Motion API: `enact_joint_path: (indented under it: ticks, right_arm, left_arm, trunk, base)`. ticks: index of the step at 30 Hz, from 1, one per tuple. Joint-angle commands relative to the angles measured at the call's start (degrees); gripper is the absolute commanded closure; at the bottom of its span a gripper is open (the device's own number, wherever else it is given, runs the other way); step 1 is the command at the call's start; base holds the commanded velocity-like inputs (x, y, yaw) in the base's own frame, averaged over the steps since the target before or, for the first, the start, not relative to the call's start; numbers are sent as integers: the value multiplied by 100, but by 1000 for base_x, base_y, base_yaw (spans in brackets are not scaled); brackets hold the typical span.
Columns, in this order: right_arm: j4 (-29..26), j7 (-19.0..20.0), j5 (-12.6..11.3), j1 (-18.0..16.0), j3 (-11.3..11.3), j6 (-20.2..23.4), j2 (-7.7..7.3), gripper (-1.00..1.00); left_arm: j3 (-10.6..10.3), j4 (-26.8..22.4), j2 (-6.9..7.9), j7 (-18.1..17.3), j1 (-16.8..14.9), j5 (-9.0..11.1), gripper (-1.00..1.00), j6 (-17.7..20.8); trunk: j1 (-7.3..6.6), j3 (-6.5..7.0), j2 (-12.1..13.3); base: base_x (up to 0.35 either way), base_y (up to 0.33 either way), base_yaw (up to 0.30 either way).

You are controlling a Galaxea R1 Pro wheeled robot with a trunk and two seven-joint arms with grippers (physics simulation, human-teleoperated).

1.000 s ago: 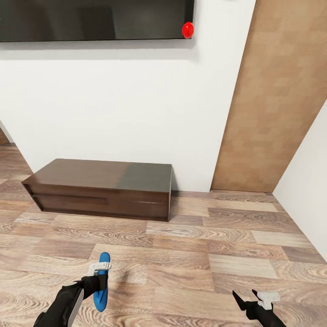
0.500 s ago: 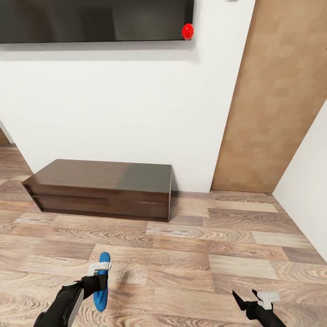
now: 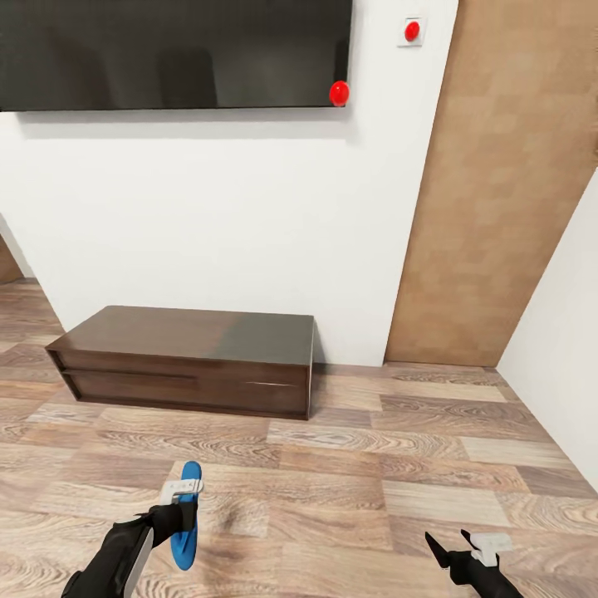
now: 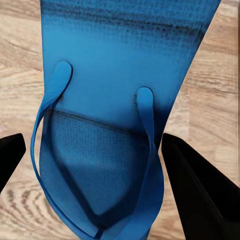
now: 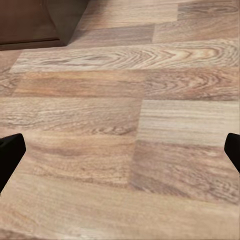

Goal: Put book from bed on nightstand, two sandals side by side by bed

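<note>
- The left tool (image 3: pixel 184 511) grips one blue sandal (image 3: pixel 186 517) by its sole edge, toe hanging down over the wood floor (image 3: pixel 349 490) in front of the TV bench (image 3: pixel 187 360), probably for carrying to the bed.
- The right tool (image 3: pixel 465 548) is spread wide and empty, right of the bench.
- No readable writing; the TV (image 3: pixel 170 51) is blank.

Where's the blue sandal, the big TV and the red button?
blue sandal (image 4: pixel 107 75), left wrist view, on the flat sole.
TV (image 3: pixel 166 50), head view, middle of the black screen.
red button (image 3: pixel 412 31), head view, on the round knob of the wall plate.
</note>
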Motion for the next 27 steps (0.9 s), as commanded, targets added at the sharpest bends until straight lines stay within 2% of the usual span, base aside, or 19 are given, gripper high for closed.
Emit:
enact_joint_path:
  ticks: [1,27]
  right_arm:
    - [8,59,-33,-4,-25,6,1,-100]
    - [8,59,-33,-4,-17,6,9,-100]
  left_arm:
    - [28,-9,-5,-54,-3,-66,100,21]
    - [28,-9,-5,-54,-3,-66,100,21]
  trunk:
    - [-4,17,-1]
    - [-71,593,34]
  base:
    - [0,0,0]
    - [0,0,0]
